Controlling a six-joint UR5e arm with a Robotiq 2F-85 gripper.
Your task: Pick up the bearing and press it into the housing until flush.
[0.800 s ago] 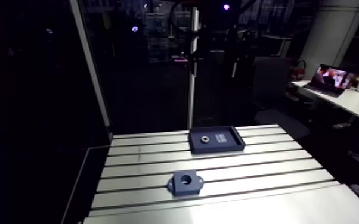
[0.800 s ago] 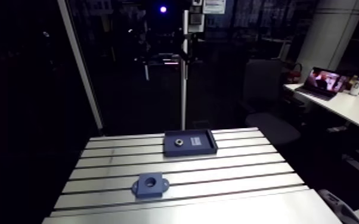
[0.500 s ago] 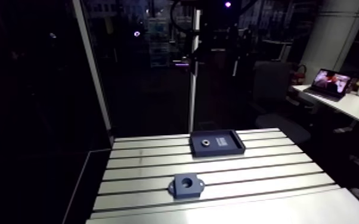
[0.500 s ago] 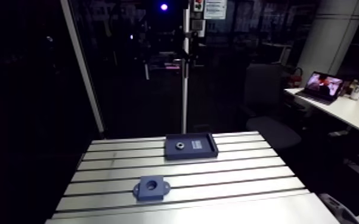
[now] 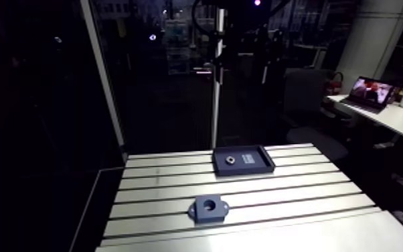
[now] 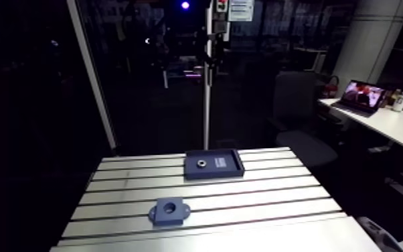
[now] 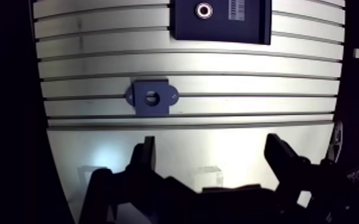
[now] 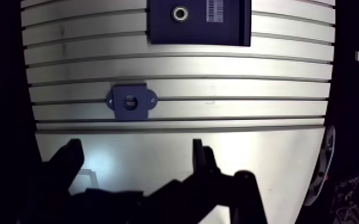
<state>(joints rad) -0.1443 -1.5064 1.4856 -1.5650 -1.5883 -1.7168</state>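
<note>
In the wrist view the two-fingered claw [image 7: 212, 158] stands spread wide with nothing between its dark fingers. It hangs well above the near, plain part of the slotted aluminium desk [image 7: 247, 65].

Ahead of the claw, and a little toward one finger, sits the dark blue block housing [image 7: 151, 97] with two rounded ears and an open round bore. It lies flat across the slots. Farther ahead lies the shallow dark blue rectangular tray [image 7: 241, 33]. The small metal ring bearing [image 7: 204, 10] rests flat on the tray's floor, beside a white barcode label [image 7: 240, 9].

Since the earlier pictures the whole arm view has shifted slightly, so the camera has moved with the arm. The tray, the bearing and the housing keep their places relative to one another. This suggests the arm is only adjusting its pose and the pick has not begun: the bearing is untouched and the bore is empty.

The housing lies roughly along the way to the tray, so a low approach could clip it. The tray's raised rim surrounds the bearing, which likely calls for a descent from above with the fingers narrowed enough to clear it.
</note>
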